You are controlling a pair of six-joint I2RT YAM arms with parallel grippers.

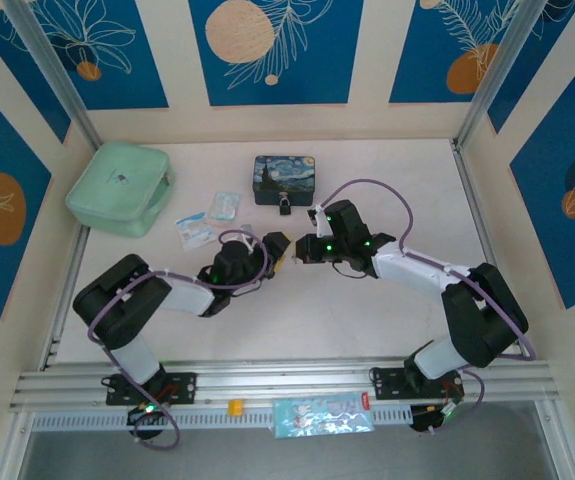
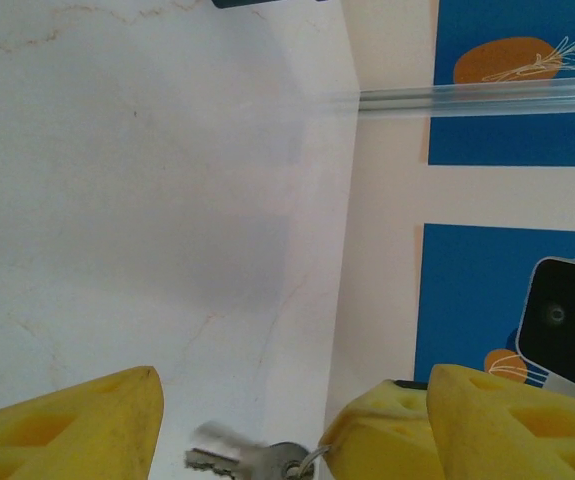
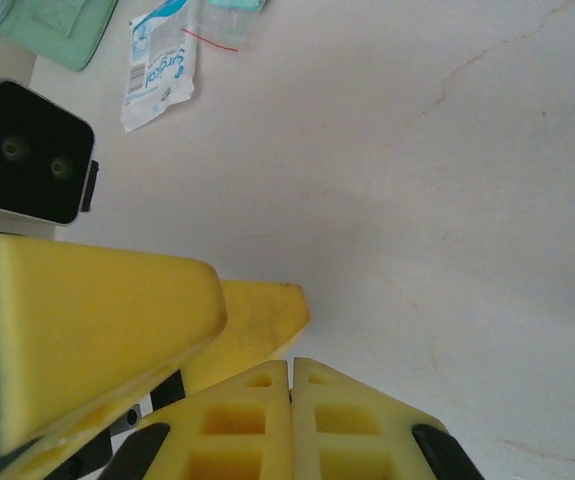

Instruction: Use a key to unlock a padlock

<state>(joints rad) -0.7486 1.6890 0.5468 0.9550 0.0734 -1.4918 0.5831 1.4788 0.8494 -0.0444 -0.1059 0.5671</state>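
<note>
Thin pale silvery key ran crosswise between the parted fingers of the left pincer; we judged the right pincer, pressed together, to pinch its head. The small dark padlock sat just beyond both, on the table.

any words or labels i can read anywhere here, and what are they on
"Surgi...": blue print on the white packet, right wrist view; the rest of the word is too blurred to be sure.
Fine print on that same packet: too small to read.
Patterned packet on the front rail: unreadable.
Blue tin: painting, no legible words.
</note>
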